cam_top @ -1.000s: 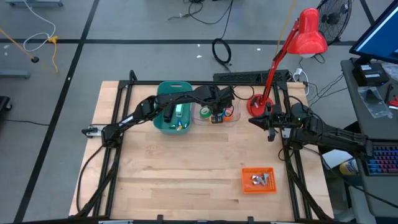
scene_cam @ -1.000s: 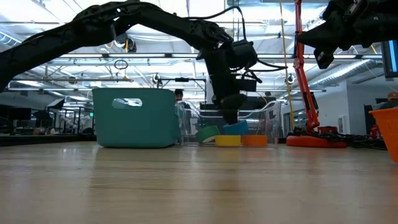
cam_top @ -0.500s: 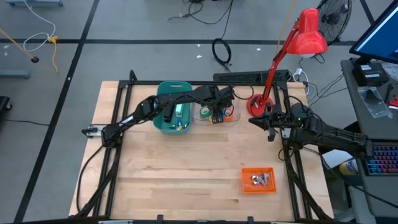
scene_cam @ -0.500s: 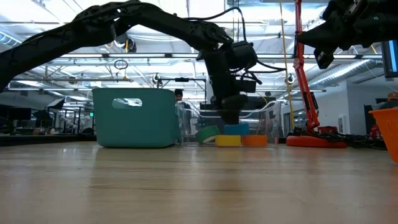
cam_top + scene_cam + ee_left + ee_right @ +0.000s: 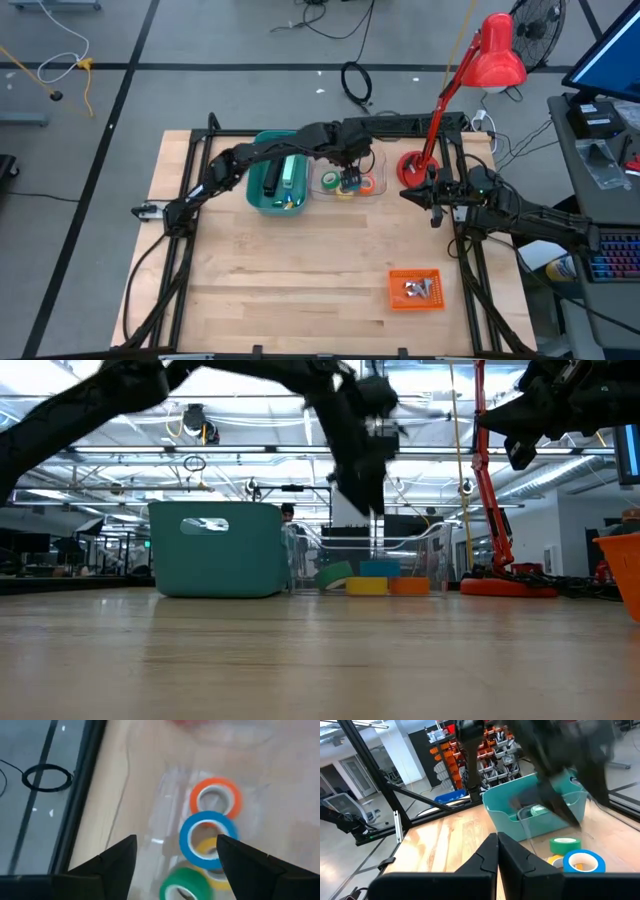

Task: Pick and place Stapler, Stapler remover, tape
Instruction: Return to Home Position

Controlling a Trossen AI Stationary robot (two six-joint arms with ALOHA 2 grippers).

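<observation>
All four tape rolls lay inside the transparent bin [image 5: 437,550] at the far side of the desk [image 5: 300,270]. The orange roll [image 5: 215,782] sat right against the blue one, while the blue roll [image 5: 185,840] rested partly on top of the yellow roll [image 5: 202,850] and the green roll [image 5: 185,877] lay just beside them. The left claw [image 5: 176,845] hung above the bin, pointing down at the rolls, with its fingers spread apart and nothing between them. The right claw [image 5: 498,839] waited near the red lamp [image 5: 412,168] at the right of the desk, its fingers closed together and empty. With the rolls placed, the job looked finished apart from taking the left arm home. Doing that well probably meant lifting straight up first, until the fingertips stood clear above the bin's walls, and only then drawing back towards the left side. The teal bin [image 5: 215,550] stood just beside the transparent one and lay along that path, so the arm should have passed over it, not through it. The fingers were best left apart, since closing them low could have nipped the blue roll. The leaning blue roll looked loosely settled, and a brush against the wall might have shifted it. The orange tray [image 5: 415,288] near the front lay well apart from all of this.
</observation>
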